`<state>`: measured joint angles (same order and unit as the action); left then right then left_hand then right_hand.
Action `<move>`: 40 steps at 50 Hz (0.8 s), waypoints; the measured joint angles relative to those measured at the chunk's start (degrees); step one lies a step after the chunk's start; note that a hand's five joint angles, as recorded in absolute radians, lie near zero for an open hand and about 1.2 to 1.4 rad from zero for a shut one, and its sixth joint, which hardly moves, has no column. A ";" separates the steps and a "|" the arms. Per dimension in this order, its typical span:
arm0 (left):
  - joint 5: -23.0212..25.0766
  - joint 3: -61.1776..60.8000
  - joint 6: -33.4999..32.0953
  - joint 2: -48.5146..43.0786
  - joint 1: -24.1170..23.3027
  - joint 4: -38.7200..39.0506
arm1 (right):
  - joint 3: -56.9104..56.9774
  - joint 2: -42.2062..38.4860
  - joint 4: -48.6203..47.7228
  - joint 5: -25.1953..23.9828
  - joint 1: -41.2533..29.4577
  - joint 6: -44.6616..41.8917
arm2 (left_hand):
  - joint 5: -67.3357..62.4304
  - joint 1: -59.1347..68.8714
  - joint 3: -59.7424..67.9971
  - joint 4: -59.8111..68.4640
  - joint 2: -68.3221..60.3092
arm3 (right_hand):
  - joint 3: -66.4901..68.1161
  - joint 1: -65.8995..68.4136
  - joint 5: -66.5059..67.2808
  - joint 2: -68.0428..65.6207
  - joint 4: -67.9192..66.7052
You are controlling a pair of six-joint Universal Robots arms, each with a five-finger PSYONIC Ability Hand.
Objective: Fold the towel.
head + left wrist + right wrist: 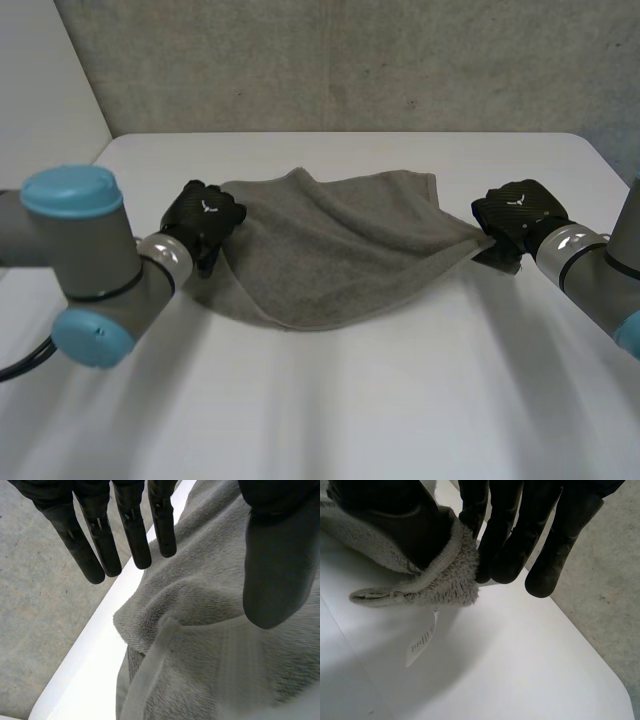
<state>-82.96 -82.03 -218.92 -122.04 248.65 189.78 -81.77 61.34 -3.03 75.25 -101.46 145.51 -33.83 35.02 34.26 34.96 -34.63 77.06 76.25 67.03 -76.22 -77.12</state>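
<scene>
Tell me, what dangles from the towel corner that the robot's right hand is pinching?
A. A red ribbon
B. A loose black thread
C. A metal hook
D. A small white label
D: in the right wrist view a small white label with faint print hangs from the corner of the grey towel, which the right hand pinches between its thumb and fingers just over the white table.

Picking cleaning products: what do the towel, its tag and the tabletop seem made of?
The towel: grey terry-like cloth, perhaps cotton or microfibre; fuzzy pile, flat woven hem band. The tag: thin white printed label, fabric or paper-like; it hangs limp from the corner. The table: smooth white, faintly glossy top, likely laminate or plastic; rounded corner, soft shadows.
</scene>
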 measured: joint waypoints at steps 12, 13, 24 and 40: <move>1.38 24.69 0.17 -14.39 2.06 -18.19 | -0.40 -0.07 0.14 -1.25 0.04 0.04 | 3.50 -3.25 -3.44 -2.89 3.28 | 0.02 0.00 0.00 0.00 0.00; 1.36 25.74 0.16 -15.03 2.16 -18.94 | -0.42 -0.08 0.14 -1.27 0.04 0.03 | 3.50 -3.25 -3.44 -2.89 3.28 | 0.02 0.00 0.00 0.00 0.00; 1.17 38.95 -0.18 -23.88 3.61 -27.88 | -0.52 -0.29 0.13 -1.35 0.04 -0.05 | 3.32 -3.25 -3.37 -2.89 3.25 | 0.02 0.00 0.00 0.00 0.00; 0.73 41.59 -0.15 -26.07 3.60 -31.58 | -0.50 -0.81 0.13 -1.33 0.04 -0.12 | -21.45 21.17 22.00 21.70 -21.40 | 0.02 0.00 0.00 0.00 0.00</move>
<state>-82.23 -40.44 -219.08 -148.10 252.25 158.19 -82.26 60.53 -2.90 73.92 -101.42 145.39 -55.29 56.18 56.26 56.66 -56.03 77.08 76.26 67.03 -76.22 -77.12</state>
